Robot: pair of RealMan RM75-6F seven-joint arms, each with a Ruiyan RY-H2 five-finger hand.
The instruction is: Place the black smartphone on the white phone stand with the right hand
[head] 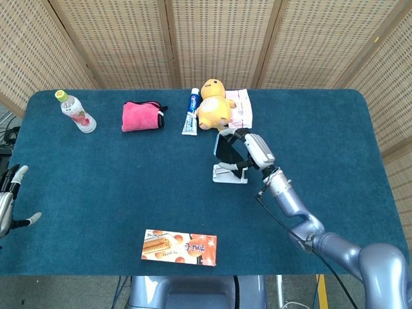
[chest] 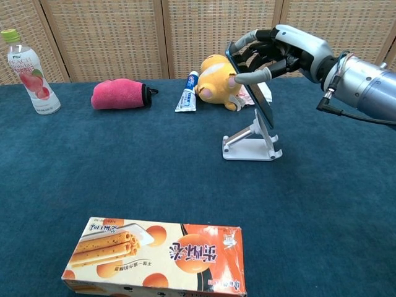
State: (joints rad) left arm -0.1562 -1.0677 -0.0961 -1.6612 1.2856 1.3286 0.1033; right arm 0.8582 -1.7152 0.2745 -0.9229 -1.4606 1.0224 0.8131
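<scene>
My right hand (chest: 281,52) (head: 248,149) holds the black smartphone (chest: 251,85) (head: 225,149) tilted, directly above the white phone stand (chest: 250,143) (head: 228,174). The phone's lower edge hangs close over the stand's sloped back plate; I cannot tell whether they touch. The stand sits on the blue table near its middle. My left hand (head: 9,205) shows only at the head view's left edge, fingers apart and holding nothing.
Along the back stand a drink bottle (chest: 26,73), a pink pouch (chest: 119,94), a toothpaste tube (chest: 186,93), a yellow plush toy (chest: 219,81) and a packet (chest: 257,91). A biscuit box (chest: 158,255) lies at the front.
</scene>
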